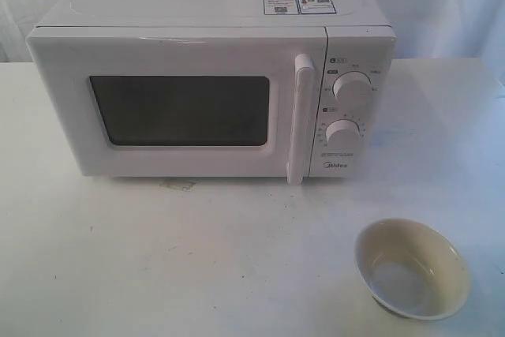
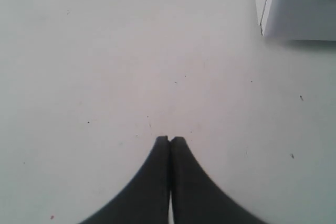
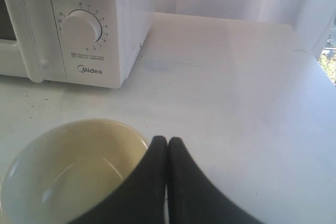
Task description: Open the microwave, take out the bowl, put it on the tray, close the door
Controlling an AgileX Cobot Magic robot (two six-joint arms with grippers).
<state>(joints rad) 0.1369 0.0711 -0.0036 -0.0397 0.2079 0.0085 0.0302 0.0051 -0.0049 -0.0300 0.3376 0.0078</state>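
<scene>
The white Midea microwave (image 1: 213,84) stands at the back of the table, its door (image 1: 177,104) shut and the bar handle (image 1: 300,116) upright beside the two dials. The cream bowl (image 1: 412,267) sits on the bare table at the front right, empty. No tray shows in any view. In the right wrist view the bowl (image 3: 68,174) lies just beside my right gripper (image 3: 167,141), which is shut on nothing, and the microwave (image 3: 79,24) stands beyond it. My left gripper (image 2: 170,140) is shut over bare table, a microwave corner (image 2: 294,9) off to one side. Neither gripper appears in the exterior view.
The white table (image 1: 197,258) stretches in front of the microwave, with a small stain (image 1: 177,185) under the door's edge. White curtain hangs behind. The table's far edge (image 3: 310,51) shows in the right wrist view.
</scene>
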